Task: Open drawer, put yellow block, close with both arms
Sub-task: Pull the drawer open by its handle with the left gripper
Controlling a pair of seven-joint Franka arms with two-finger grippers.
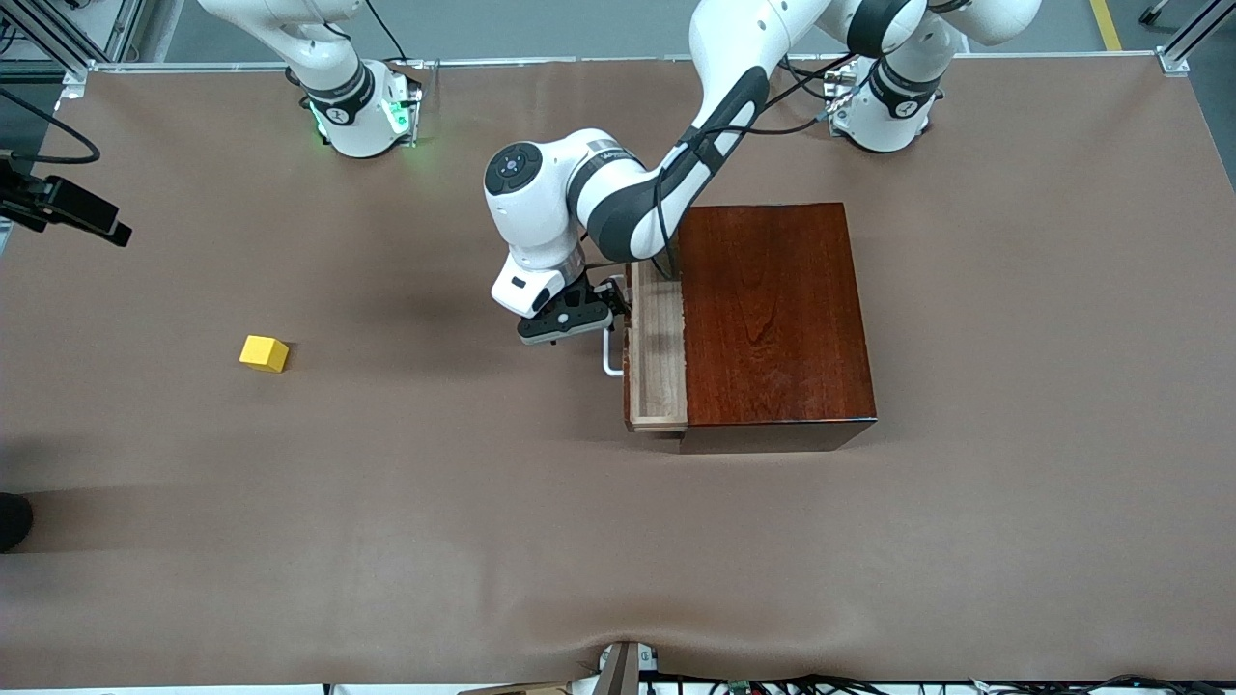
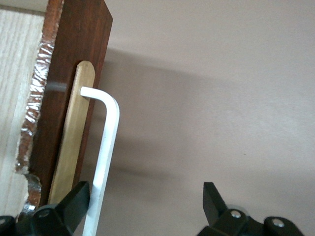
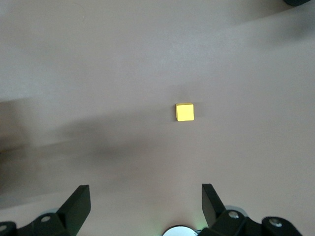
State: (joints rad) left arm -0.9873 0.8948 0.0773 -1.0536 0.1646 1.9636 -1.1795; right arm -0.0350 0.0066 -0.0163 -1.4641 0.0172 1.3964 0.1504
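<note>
The mahogany wooden box [image 1: 772,309] stands mid-table, and its drawer [image 1: 657,357] is slid partly out toward the right arm's end, showing the pale wood lining. My left gripper [image 1: 610,307] is open at the white handle [image 1: 610,362]. In the left wrist view the handle [image 2: 106,147] runs just inside one finger [image 2: 74,201] of the left gripper [image 2: 145,191], in front of the drawer front [image 2: 74,98]. The yellow block [image 1: 264,353] lies on the table toward the right arm's end. My right gripper [image 3: 145,194] is open and empty high over the table, with the block [image 3: 185,112] below it.
My black right gripper [image 1: 68,208] juts in at the right arm's end of the table. A dark object [image 1: 10,521] sits at that same edge, nearer the front camera. Bare brown table surface [image 1: 435,502] lies between the block and the drawer.
</note>
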